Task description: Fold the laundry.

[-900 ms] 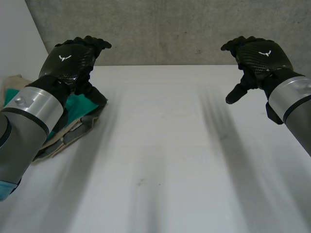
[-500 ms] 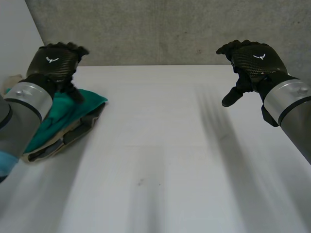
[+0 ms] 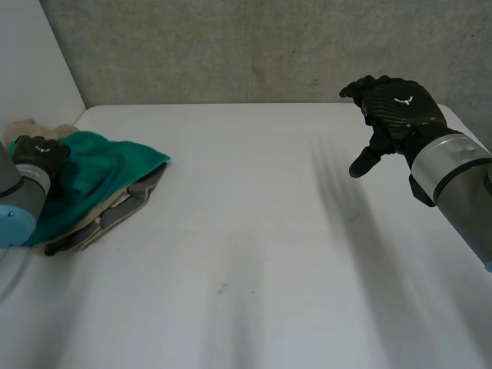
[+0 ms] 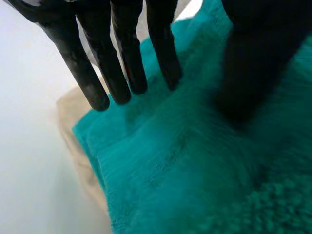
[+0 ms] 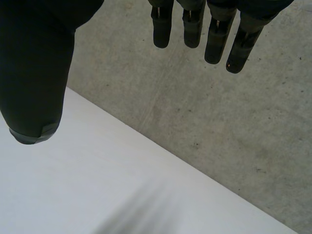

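A pile of laundry lies at the table's left edge, with a teal towel [image 3: 100, 165] on top of a beige cloth [image 3: 114, 203] and a grey cloth [image 3: 143, 187]. My left hand [image 3: 36, 154] is low at the pile's left side. In the left wrist view its hand [image 4: 122, 48] has straight fingers whose tips rest on the teal towel [image 4: 195, 161]. The thumb stands apart over the same towel, and the beige cloth [image 4: 73, 126] shows beside it. My right hand [image 3: 396, 111] hangs open above the table's far right, holding nothing. Its spread fingers [image 5: 195, 29] point toward the wall.
The white table [image 3: 254, 231] stretches bare between the pile and my right arm. A grey concrete wall [image 3: 254, 46] runs along its far edge, and a white wall [image 3: 31, 61] stands at the left behind the pile.
My left hand has swung left and down from above the pile's right part to its left side, uncovering the teal towel. The right hand has drifted slightly left.
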You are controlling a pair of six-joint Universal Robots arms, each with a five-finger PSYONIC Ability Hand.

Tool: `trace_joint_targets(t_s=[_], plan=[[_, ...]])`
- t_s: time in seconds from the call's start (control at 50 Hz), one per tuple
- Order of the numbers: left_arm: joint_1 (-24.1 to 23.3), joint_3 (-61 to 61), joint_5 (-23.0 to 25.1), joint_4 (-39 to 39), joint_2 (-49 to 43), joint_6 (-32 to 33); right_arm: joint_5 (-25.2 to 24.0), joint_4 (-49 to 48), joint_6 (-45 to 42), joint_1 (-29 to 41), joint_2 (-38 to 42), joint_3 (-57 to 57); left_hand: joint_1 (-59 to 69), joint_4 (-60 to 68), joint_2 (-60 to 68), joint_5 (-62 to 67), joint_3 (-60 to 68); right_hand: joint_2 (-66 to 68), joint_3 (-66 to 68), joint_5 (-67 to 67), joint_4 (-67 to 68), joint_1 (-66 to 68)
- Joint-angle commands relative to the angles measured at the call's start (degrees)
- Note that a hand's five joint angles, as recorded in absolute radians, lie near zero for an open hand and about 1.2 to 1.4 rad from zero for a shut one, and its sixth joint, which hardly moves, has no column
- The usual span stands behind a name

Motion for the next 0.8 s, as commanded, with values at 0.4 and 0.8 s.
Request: trace_joint_targets(t_s=[0.4,0.8], plan=[[-34.66,-3.45,-5.01,-0.35,22.83,-27.21,0.0,1.39,-0.16,-6.64,-2.07,-6.02,27.19,31.04,30.02,32.07,30.37,-2.3,-2.18,-3.2,-3.06,-1.2],[-42.01,-6.45,-0.88,-7.03,19.47,-26.87,-0.7,5.61,-1.82,-6.12,-1.37,-6.29,-42.81,-38.96,-39.98,-37.93,-39.63,-2.3,-2.18,-3.2,-3.06,-1.2]])
